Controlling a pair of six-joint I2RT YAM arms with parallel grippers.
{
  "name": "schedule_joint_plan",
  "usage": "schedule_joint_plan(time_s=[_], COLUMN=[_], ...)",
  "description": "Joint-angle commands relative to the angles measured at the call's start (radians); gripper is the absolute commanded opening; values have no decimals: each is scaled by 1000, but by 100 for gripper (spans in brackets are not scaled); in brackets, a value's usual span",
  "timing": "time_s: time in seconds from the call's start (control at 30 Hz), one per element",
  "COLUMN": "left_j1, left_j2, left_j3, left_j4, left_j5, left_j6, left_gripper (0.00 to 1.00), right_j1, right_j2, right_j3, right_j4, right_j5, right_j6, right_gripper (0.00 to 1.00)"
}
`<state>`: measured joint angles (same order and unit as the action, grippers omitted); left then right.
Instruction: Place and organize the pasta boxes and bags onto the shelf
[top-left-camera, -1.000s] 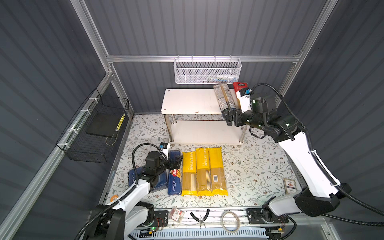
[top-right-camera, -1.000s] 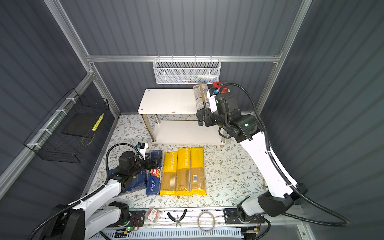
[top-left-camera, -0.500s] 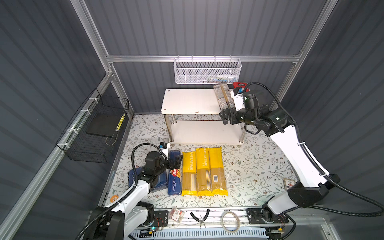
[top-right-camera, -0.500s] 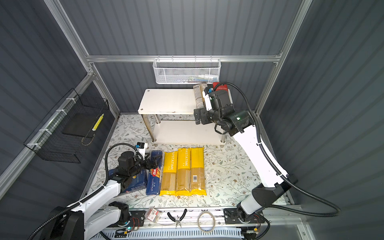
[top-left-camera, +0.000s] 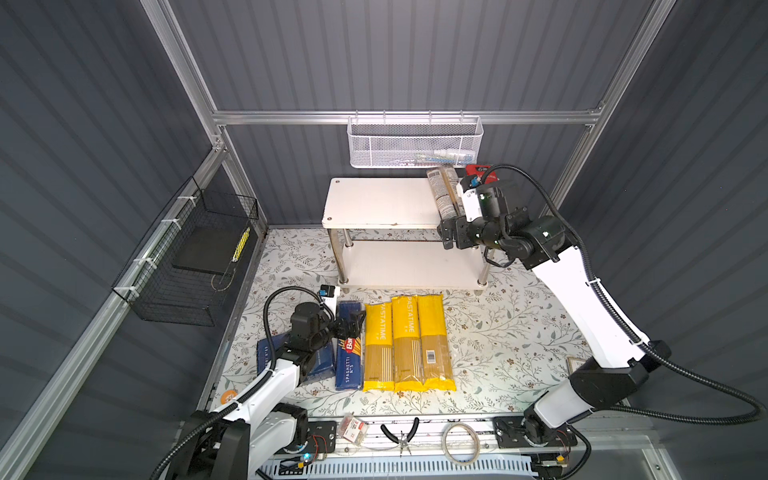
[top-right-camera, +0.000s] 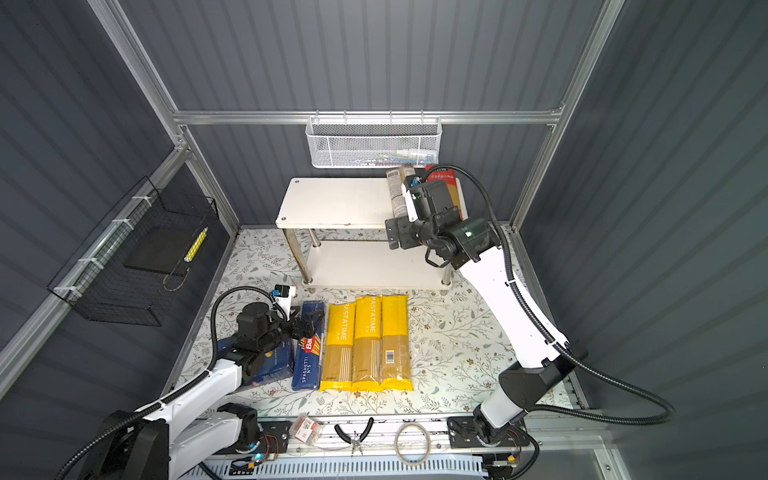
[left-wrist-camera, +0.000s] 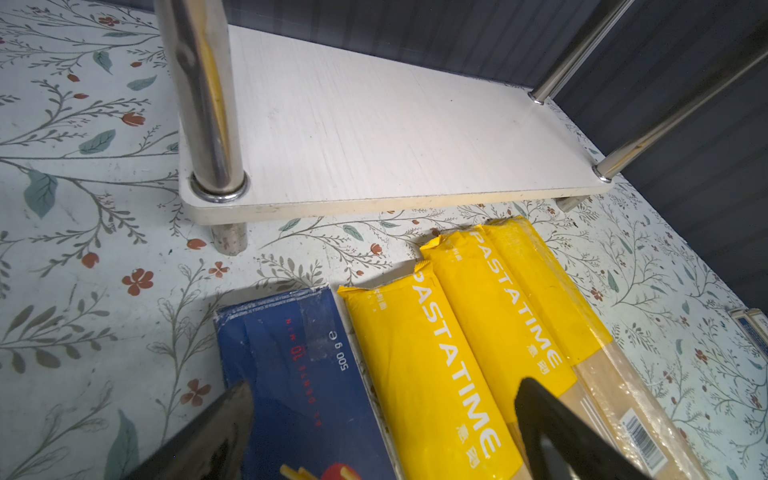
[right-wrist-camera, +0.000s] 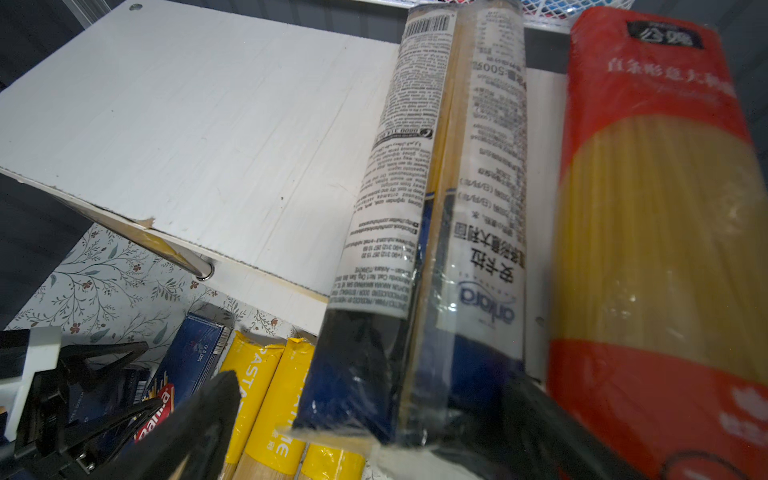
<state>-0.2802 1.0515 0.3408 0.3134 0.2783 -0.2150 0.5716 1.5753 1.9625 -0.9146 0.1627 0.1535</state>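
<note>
Spaghetti bag (top-left-camera: 442, 195) stays on shelf (top-left-camera: 374, 203); right claw (top-left-camera: 453, 235), spread wide, edged leftward.

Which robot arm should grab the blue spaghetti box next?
Left, probably. The left gripper hovers open over the blue cardboard spaghetti box; the right gripper is at the top of the white shelf.

In front of the shelf (top-left-camera: 376, 201), two yellow bags (top-left-camera: 404, 332) read "PASTATIME", and the blue box (top-left-camera: 348, 365) beside them reads "SPAGHETTI N°5" and "500 g". On the shelf's top board the clear bag (right-wrist-camera: 469, 208) carries "ankara", a barcode and fine print, and the red bag (right-wrist-camera: 648, 83) beside it bears blurred Chinese characters.
</note>
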Motion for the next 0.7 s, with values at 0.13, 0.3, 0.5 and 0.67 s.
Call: schedule_joint_plan(time_s=[0.13, 0.3, 0.5, 0.67], left_j1=[-1, -1, -1, 0], left_j2=[-12, -37, -18, -13], left_j3=[9, 2, -7, -4], left_j4=[-13, -22, -1, 4], left_j5=[11, 19, 13, 22], left_j6=[-1, -7, -7, -5], left_gripper=[99, 99, 99, 99], right_j1=[7, 9, 11, 11], right_j2=[-31, -28, -29, -41], right_j3=[-49, -38, -27, -31], right_j4=[-16, -2, -4, 3], right_j5=[-98, -146, -154, -162], right_j6=[29, 35, 40, 43], right_gripper=[99, 99, 99, 99])
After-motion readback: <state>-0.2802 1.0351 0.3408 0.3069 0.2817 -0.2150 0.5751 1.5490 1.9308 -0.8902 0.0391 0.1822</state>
